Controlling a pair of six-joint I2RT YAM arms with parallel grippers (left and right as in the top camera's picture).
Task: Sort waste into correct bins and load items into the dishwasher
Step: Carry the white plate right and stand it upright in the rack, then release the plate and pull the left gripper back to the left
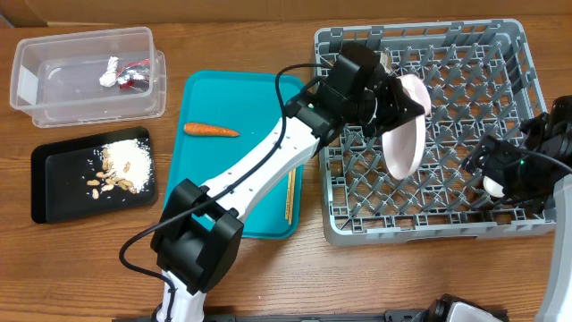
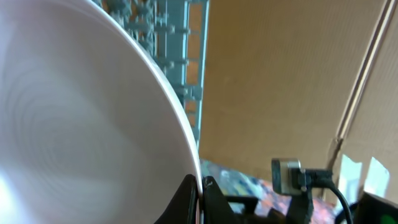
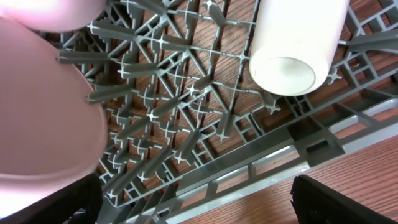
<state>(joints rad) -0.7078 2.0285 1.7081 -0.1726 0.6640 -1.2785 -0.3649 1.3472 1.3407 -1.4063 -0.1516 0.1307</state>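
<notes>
Item: round white bowl point(image 1: 407, 134), on edge over large grey plastic lattice dish rack point(image 1: 500, 54). Left jaws: clamped on its rim. Right jaws: spread wide, empty, near small white cup point(image 3: 292, 50). Handling: seat bowl between pegs before release.

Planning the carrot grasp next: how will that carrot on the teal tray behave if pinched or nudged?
The carrot looks rigid and small, so it is probably light and easy to pinch. Its round, tapered shape may make it roll in an arc if nudged. Lying on the smooth teal tray, it could skid.
</notes>
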